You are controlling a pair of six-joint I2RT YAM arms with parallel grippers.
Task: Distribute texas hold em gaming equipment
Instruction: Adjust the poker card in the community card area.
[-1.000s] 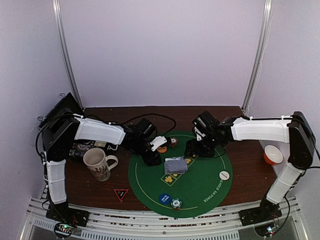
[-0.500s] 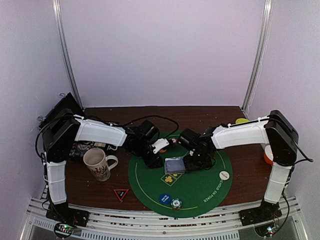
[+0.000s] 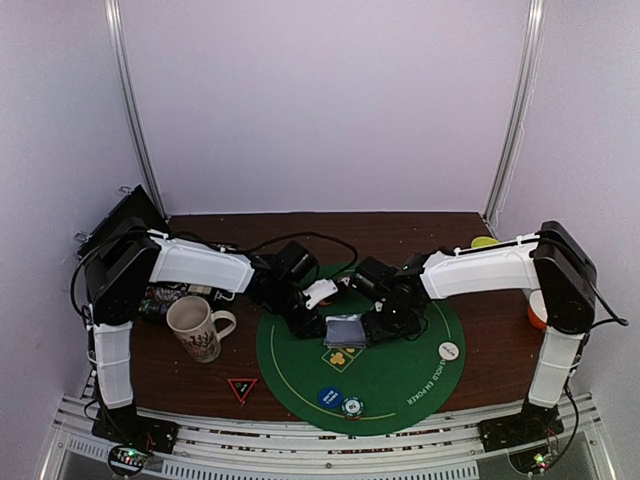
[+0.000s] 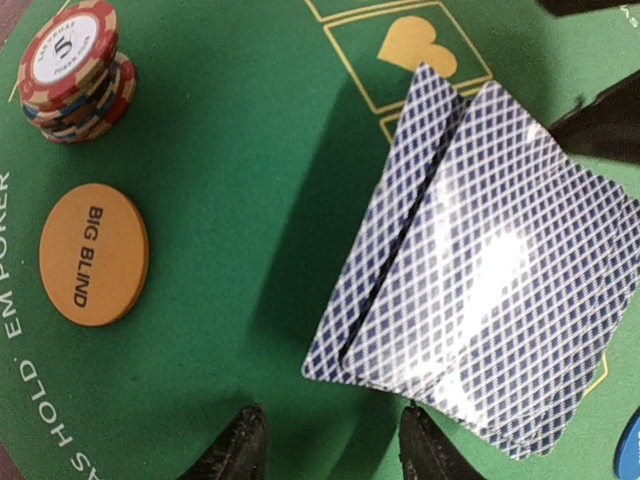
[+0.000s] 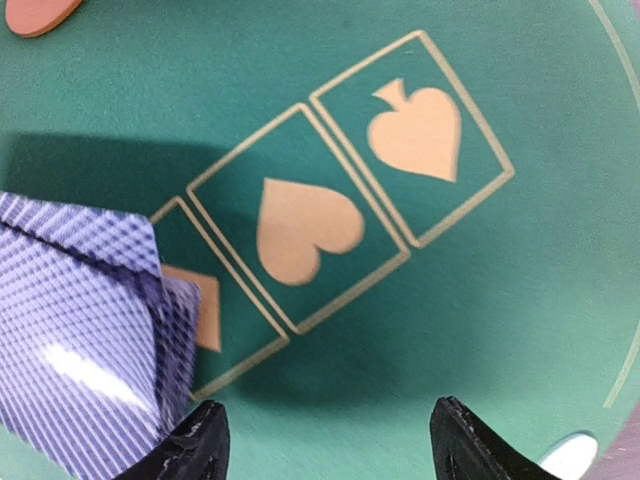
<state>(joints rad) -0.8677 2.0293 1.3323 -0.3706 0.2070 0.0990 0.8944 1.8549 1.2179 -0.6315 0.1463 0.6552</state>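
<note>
Near rim of the green mat (image 3: 400, 385): teal-white chip stack (image 3: 351, 406), with the blue button (image 3: 330, 396) just behind it. The white button (image 3: 449, 351) lies toward the mat's right rim. All three sit well apart from the arms.

Mat centre: card pile (image 4: 480, 290), grey-blue backs up, flat on the felt. It is loosely squared, the top cards skewed off the lower ones with a dark seam between. The backs are glossy, with glare on the top one.

Low over the mat left of centre: left gripper (image 4: 335, 452), fingers (image 4: 243, 450) parted to a middling gap, only felt between them, nothing held.

Low over the mat right of centre: right gripper (image 5: 325, 440), fingers (image 5: 465, 440) spread wide and empty. A corner of the cards lies just beside its other finger.

Far-left part of the mat: orange button (image 4: 95, 253) marked BIG BLIND. The red-white chip stack (image 4: 75, 72) is just beyond it, its chips not squarely stacked.

Off the mat to the left, on the bench (image 3: 480, 340): mug (image 3: 195, 328).

Risks, as judged:
- Both arms crowd mat centre. If both close in together, wrists or fingers could knock.
- The cards lie thin and flat. A finger may skate over a slick back, or drag several cards and fan them instead of lifting one.
- A shove toward the far rim could push cards onto the orange button and into the red-white stack, which looks easy to topple.
</note>
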